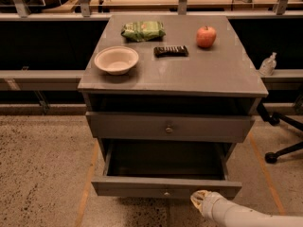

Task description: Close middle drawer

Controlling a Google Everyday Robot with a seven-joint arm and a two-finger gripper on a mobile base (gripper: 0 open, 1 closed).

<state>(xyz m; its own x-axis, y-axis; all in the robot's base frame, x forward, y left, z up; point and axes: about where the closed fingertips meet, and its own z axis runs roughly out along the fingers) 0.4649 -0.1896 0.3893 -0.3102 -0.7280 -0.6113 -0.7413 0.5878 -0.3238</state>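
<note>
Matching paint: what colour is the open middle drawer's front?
Grey middle drawer, camera view; the hand is near its front's right end.

No text is legible on the green packet (143, 30) or the jaws by the middle drawer (137, 187).

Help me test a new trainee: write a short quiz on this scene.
1. True or false: the middle drawer is pulled out.
2. Where is the gripper? A) beside the bowl B) low, by the drawer's front, right of its knob C) inside the drawer
3. Fill in: the red fruit on the cabinet is an ____.
Key: 1 true; 2 B; 3 apple.
</note>
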